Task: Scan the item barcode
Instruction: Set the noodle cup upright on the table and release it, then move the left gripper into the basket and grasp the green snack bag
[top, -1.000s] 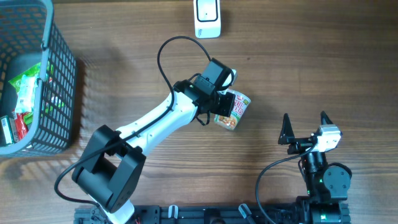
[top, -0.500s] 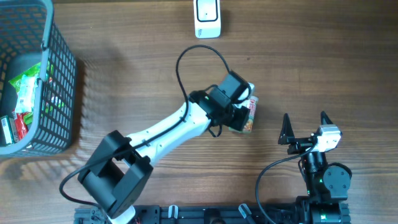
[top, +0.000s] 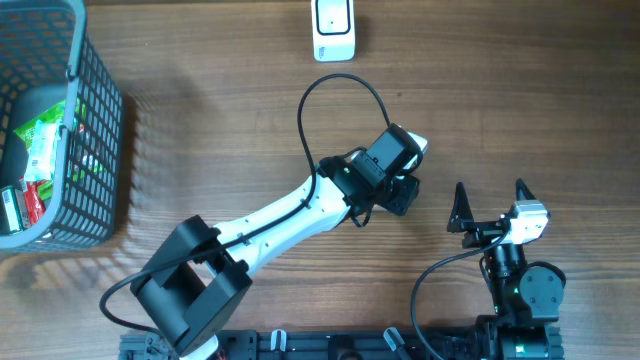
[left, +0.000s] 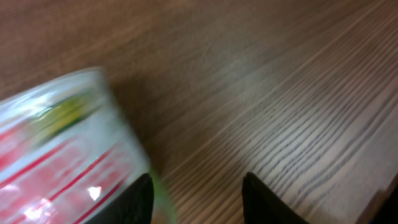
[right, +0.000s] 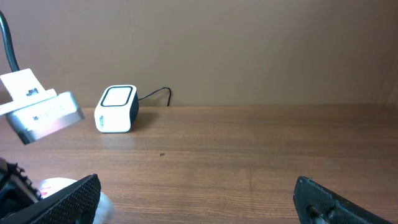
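Note:
The item (left: 59, 152), a white cup-like pack with red and green print, lies blurred at the left of the left wrist view, beside and partly behind the left finger. My left gripper (left: 199, 202) is open, with only bare wood between its jaws. From overhead, the left gripper (top: 398, 190) covers the item right of the table's middle. A pale rounded bit of the item (right: 55, 185) shows low left in the right wrist view. The white barcode scanner (top: 333, 28) (right: 116, 109) sits at the far edge. My right gripper (top: 490, 192) (right: 199, 208) stands wide open and empty at the near right.
A dark mesh basket (top: 100, 120) with green and red packets stands at the far left. The left arm's black cable (top: 335, 90) loops up between the arm and the scanner. The right arm's base (top: 520, 290) sits at the front edge.
The left arm has swung right, carrying the item toward the right gripper. Its jaws have spread, and the item, visible from overhead before, is now hidden under the gripper.

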